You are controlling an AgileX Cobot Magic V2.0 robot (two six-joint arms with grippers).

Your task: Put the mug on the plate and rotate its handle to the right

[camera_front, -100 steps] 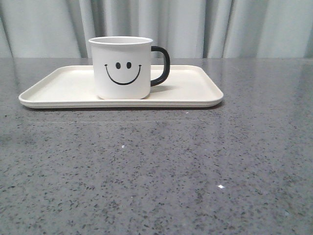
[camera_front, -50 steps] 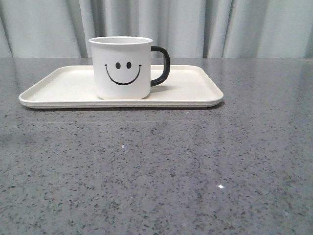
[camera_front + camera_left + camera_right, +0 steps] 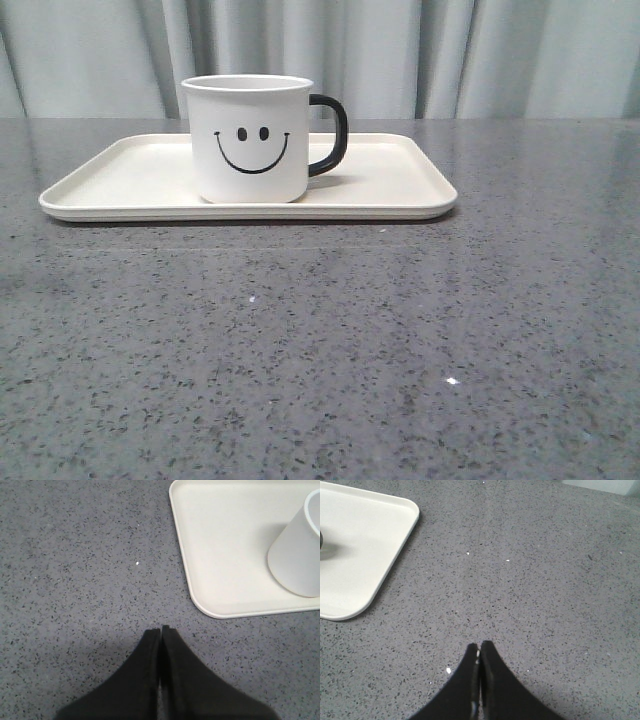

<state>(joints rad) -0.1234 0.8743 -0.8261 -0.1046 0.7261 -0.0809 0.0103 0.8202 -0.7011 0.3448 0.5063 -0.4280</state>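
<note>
The white mug [image 3: 250, 140] with a black smiley face stands upright on the cream plate [image 3: 130, 180], a little left of its middle. Its black handle [image 3: 332, 135] points to the right. Neither gripper shows in the front view. In the left wrist view my left gripper [image 3: 160, 629] is shut and empty over the grey table, short of the plate's corner [image 3: 210, 607]; part of the mug's wall [image 3: 297, 555] shows there. In the right wrist view my right gripper [image 3: 479, 646] is shut and empty over the table, apart from the plate's corner [image 3: 350, 610].
The grey speckled table [image 3: 320, 340] stretches from the plate to the front edge. Pale curtains [image 3: 420, 50] hang behind the table.
</note>
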